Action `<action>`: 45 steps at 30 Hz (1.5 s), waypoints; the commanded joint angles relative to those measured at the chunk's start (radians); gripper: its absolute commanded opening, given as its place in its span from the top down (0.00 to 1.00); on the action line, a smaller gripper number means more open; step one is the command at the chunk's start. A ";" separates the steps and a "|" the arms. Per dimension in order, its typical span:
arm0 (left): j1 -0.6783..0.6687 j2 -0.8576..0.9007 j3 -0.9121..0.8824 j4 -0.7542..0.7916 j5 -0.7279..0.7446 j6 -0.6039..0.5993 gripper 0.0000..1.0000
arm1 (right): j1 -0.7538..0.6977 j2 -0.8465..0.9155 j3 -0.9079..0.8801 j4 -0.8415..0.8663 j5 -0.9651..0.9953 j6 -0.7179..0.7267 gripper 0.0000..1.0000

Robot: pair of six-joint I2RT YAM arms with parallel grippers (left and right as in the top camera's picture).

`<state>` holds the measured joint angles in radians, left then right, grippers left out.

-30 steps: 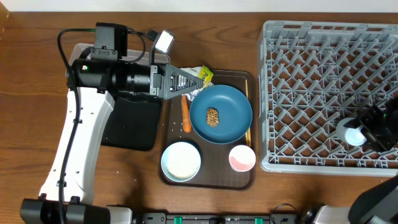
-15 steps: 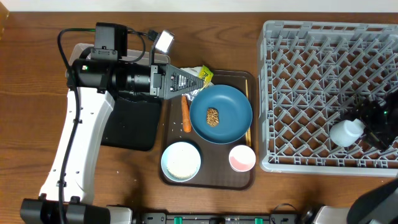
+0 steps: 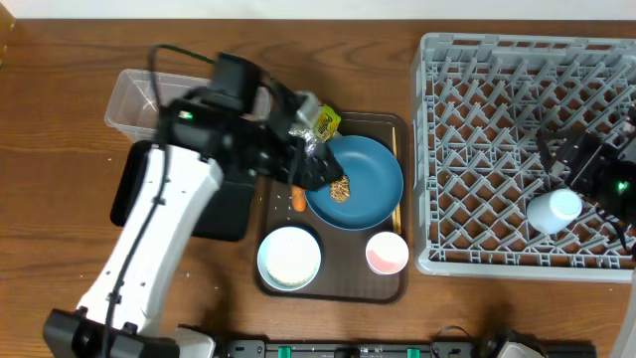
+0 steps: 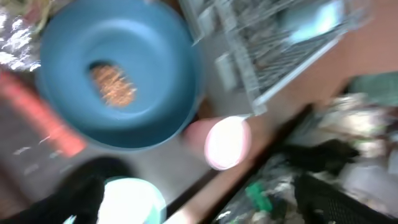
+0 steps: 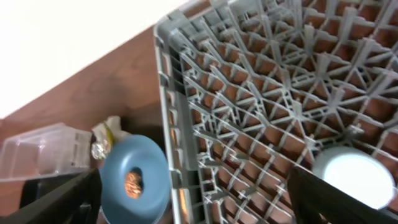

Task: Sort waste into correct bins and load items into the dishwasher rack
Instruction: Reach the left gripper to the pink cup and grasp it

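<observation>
The left arm (image 3: 184, 199) slants across the black tray (image 3: 227, 214), covering most of it from above. The left fingers (image 3: 313, 169) hang over the left rim of the dark-blue plate (image 3: 368, 179) and hide part of the carrot stick (image 3: 299, 203). The clear tub (image 3: 134, 94) is partly uncovered. The white bowl (image 3: 289, 257) and the pink cup (image 3: 387, 253) stand apart and are open from above. The chopsticks (image 3: 397, 217) lie pinched between the plate and the right wall of the serving tray (image 3: 338, 283). Upright pegs crowd the dishwasher rack (image 3: 477, 99). The right fingers (image 3: 586, 164) hover near the light-blue cup (image 3: 554, 209). Only a narrow strip of bench (image 3: 60, 199) separates the serving tray from the rack.
</observation>
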<state>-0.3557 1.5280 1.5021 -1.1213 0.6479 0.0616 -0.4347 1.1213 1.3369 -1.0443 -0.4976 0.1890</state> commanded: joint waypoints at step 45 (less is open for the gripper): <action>-0.419 0.165 0.153 -0.077 -0.377 0.065 0.94 | 0.017 0.094 0.010 -0.052 -0.026 0.037 0.09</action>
<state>-0.8612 1.7805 1.5620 -1.1805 0.2352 0.1314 -0.4267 1.2129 1.3369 -1.0935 -0.4782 0.2817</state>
